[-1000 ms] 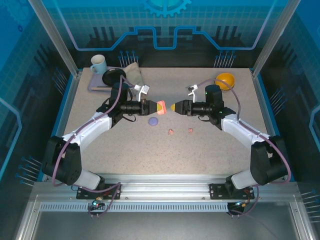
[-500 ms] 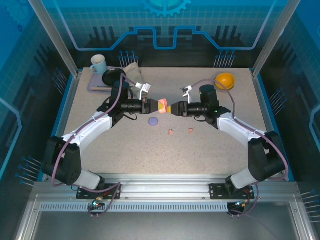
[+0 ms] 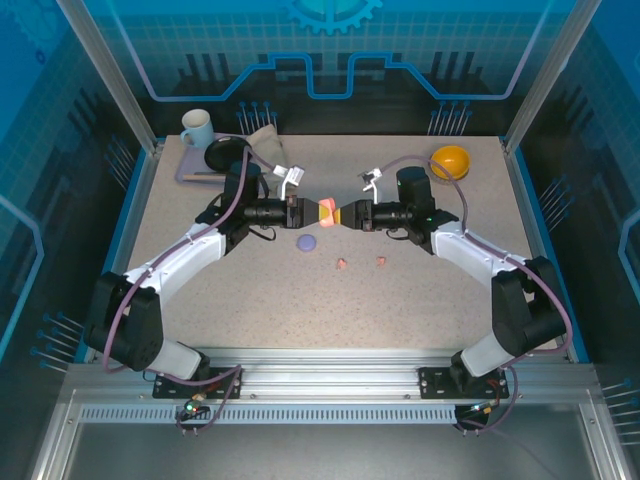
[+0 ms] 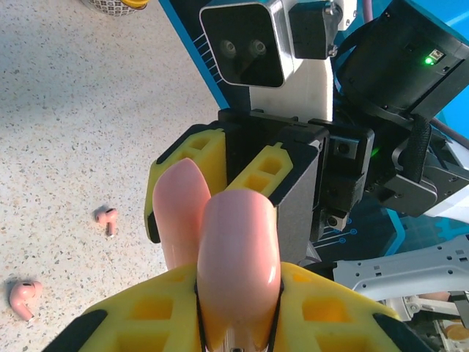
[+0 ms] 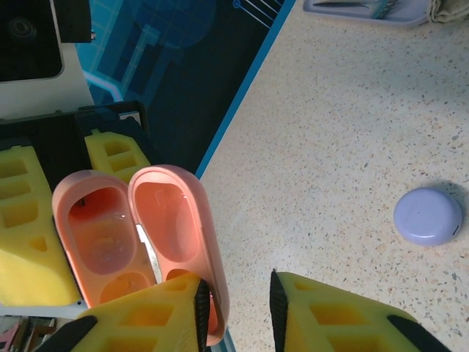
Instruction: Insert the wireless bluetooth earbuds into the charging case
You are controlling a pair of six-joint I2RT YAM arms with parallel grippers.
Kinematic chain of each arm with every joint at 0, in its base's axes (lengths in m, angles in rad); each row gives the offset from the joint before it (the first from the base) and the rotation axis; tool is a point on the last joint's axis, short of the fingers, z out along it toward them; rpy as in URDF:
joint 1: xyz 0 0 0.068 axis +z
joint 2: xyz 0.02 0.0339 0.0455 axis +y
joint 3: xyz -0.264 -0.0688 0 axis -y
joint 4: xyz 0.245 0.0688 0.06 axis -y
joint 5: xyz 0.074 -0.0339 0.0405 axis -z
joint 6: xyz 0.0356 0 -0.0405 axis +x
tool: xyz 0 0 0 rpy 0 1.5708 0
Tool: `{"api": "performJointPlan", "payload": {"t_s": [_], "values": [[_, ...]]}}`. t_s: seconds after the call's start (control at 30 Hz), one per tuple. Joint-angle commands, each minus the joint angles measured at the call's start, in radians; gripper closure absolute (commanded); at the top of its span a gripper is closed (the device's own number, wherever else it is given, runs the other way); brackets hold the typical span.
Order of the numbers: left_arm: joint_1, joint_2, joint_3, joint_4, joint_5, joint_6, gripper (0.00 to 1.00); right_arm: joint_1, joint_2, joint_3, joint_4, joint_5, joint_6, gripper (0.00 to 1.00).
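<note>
Speckled table [image 3: 420,300]: purple case [image 3: 307,243] mid; pink earbud [image 3: 341,264] & 2nd pink earbud [image 3: 380,261] near it, apart. Yellow bowl [image 3: 450,160] back rt, tray [image 3: 186,173] back left.

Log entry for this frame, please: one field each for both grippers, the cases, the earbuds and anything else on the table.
left gripper: shut on the pink charging case
right gripper: jaws apart, straddling the edge of the lid
pink charging case: open, sockets look empty
pink earbuds: two, loose on the table
purple case: closed, lying on the table
orange bowl: far right corner
</note>
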Motion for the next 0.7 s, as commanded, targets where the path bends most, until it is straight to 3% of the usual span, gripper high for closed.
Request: {"api": "performJointPlan", "payload": {"t_s": [0.0, 0.23, 0.3, 0.47, 0.6, 0.67], "values": [[-0.019, 0.008, 0.039, 0.018, 0.036, -0.003, 0.92, 0.018, 0.018, 0.031, 0.016, -0.014, 0.003, 0.74], [-0.021, 0.01, 0.047, 0.009, 0.035, 0.003, 0.84, 0.016, 0.019, 0.048, -0.002, -0.032, -0.014, 0.93], [-0.021, 0.009, 0.051, -0.001, 0.032, 0.008, 0.76, 0.016, 0.016, 0.056, -0.023, -0.029, -0.025, 1.0], [-0.019, -0.001, 0.064, -0.04, 0.007, 0.034, 0.51, 0.008, 0.009, 0.09, -0.111, -0.008, -0.07, 1.0], [-0.01, -0.016, 0.091, -0.112, -0.007, 0.073, 0.3, -0.002, 0.013, 0.171, -0.301, 0.026, -0.201, 1.0], [-0.002, -0.022, 0.116, -0.169, -0.005, 0.108, 0.25, -0.004, 0.016, 0.218, -0.408, 0.057, -0.283, 1.0]]}}
